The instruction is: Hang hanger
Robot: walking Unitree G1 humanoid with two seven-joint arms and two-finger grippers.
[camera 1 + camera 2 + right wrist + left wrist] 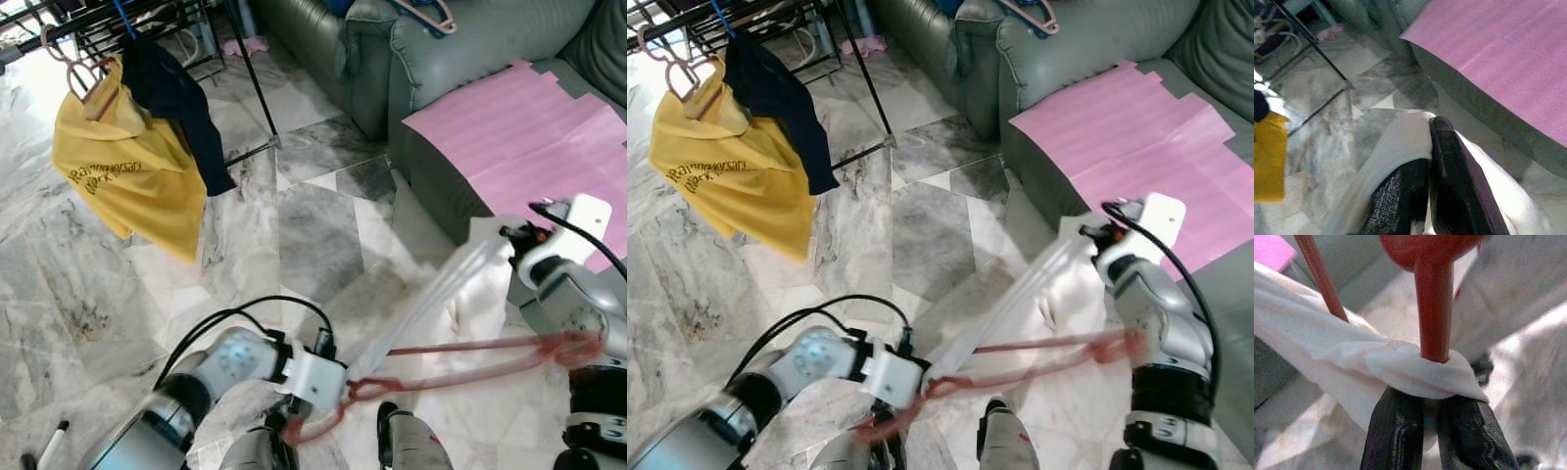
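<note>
- Your left pincer (345,384) sits low in front of you, its two black fingers (1396,431) pressed together on the neck of the red plastic hanger (460,357) and a fold of the white cloth garment (460,284) bunched around it
- The hanger runs across your body, from the left pincer towards your right arm, above the grey-and-white marble floor (313,235); it is blurred in the head views
- Your right pincer (1437,196) is up by the edge of the grey leather sofa (431,59), fingers closed with the white garment draped over them; the cloth stretches tight between the two pincers
- A flat pink sheet (529,127) covers the sofa seat just beyond the right arm
- Well to your left, a yellow T-shirt (122,166) and a dark navy garment (176,93) hang from the black metal drying rack (250,88), the yellow one on a pale pink hanger (69,59)
</note>
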